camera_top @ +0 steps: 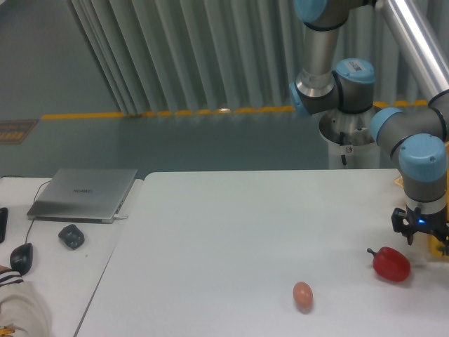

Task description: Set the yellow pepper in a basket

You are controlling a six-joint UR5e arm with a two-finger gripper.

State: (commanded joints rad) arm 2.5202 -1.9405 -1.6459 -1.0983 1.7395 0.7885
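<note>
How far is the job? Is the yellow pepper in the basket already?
Done: nothing confirmable; the yellow pepper is partly in view under the gripper. In hand: the gripper hangs near the right edge of the table, just above the red pepper; its grip is unclear. Left: picking up the yellow pepper and putting it in the basket, only a yellow sliver here.

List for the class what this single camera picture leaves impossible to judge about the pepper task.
- Yellow pepper: only partly visible, under the claw; the rest possibly past the right edge or behind the arm.
- Basket: only a yellow sliver at the right edge, mostly hidden by the arm and cut off by the frame.
- Claw: small and dark above the red pepper; open or shut cannot be told.
</note>
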